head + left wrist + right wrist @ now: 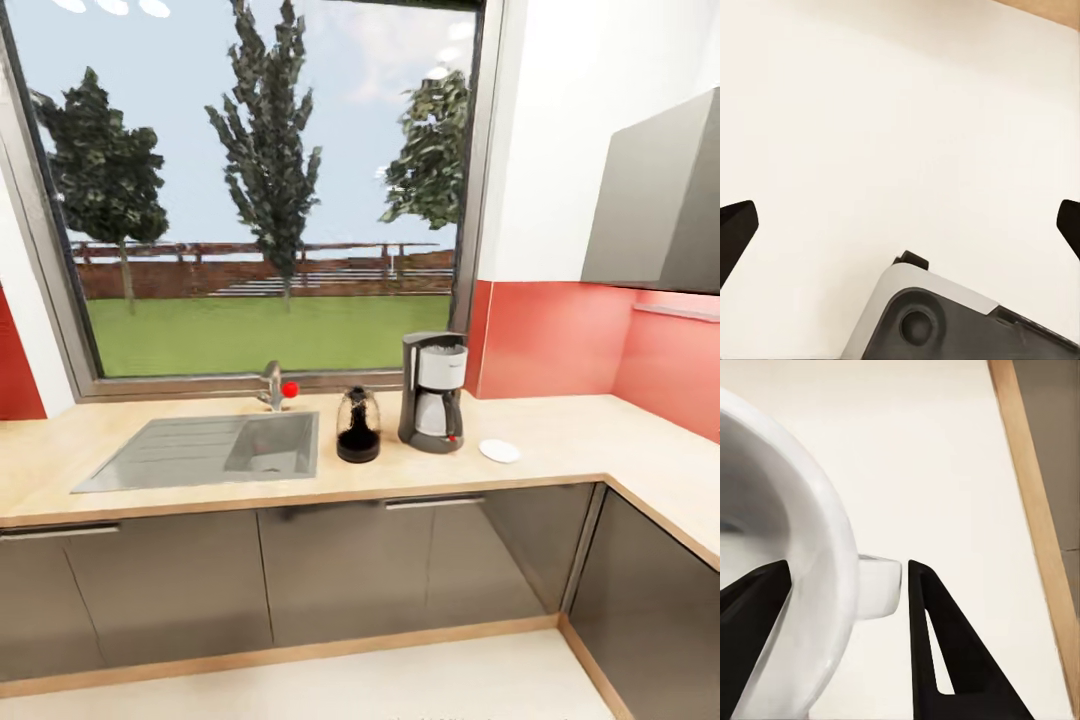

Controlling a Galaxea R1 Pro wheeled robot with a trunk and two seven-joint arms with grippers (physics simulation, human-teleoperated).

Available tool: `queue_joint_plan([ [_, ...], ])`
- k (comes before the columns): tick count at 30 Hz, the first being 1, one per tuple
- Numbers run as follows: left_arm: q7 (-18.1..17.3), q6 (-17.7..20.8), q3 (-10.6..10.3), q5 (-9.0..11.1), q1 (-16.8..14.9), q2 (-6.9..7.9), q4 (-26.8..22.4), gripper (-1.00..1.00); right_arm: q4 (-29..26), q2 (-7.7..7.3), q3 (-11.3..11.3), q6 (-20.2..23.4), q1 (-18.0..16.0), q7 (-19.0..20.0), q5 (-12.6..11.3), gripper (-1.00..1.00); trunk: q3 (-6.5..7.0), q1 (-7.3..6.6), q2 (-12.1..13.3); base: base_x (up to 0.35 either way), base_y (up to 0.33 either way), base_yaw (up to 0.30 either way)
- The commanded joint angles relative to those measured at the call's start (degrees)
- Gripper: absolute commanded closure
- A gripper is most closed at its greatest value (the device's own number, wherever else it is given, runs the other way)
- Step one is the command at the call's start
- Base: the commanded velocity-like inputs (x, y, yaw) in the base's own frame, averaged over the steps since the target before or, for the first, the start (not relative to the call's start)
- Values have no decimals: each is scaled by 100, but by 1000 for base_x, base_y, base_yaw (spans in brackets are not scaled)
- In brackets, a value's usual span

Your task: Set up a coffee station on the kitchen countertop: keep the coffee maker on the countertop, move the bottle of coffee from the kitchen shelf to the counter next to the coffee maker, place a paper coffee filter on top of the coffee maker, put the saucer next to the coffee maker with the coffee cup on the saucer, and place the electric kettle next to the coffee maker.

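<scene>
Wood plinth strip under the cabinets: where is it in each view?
Head: wood plinth strip runs along the foot of the grey cabinets.
Left wrist: sliver in one corner.
Right wrist: band beyond the gripped coffee cup.
Shared landmark: pale floor.

We see a pale wood-grain worktop (560, 440) over glossy grey fronts, a dark-grey coffee maker (434, 392) with white housing, a white saucer (499, 451) at its four o'clock, and a white cup (795, 547) between black fingers (945, 660).
</scene>
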Motion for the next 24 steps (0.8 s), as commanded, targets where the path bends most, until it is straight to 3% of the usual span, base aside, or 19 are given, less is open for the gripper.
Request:
queue_joint_plan([
  [1,-12,-22,-48,60,-3,2,9,-100,19,0,15,-31,-5,55,-70,100,-3,1,-5,-143,-283,229],
  [7,-12,-22,-48,60,-3,2,9,-100,20,-1,15,-31,-5,53,-72,100,-3,1,-5,-111,-282,147],
  [24,-12,-22,-48,60,-3,2,8,-100,19,-7,15,-31,-5,55,-74,100,-3,1,-5,-77,-273,6],
])
